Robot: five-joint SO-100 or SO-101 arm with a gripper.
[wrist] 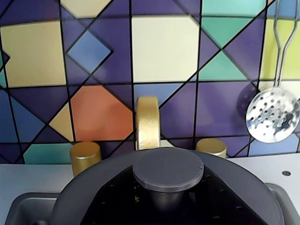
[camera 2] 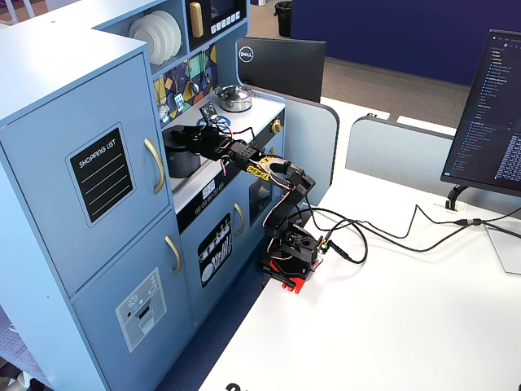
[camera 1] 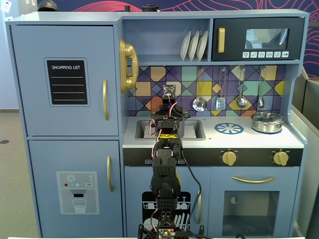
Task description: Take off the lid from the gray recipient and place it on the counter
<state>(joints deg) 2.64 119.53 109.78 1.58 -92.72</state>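
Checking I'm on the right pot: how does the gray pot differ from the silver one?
The gray pot is matte and dark; the silver pot is shiny. The gray pot sits in the sink, at the left in a fixed view; the silver pot stands on the counter at the right. The gray pot looks taller. Both carry their lids.

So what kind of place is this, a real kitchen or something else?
Probably an office or lab: the kitchen is a toy play set beside a white desk with a computer monitor, and a small robot arm reaches over its sink.
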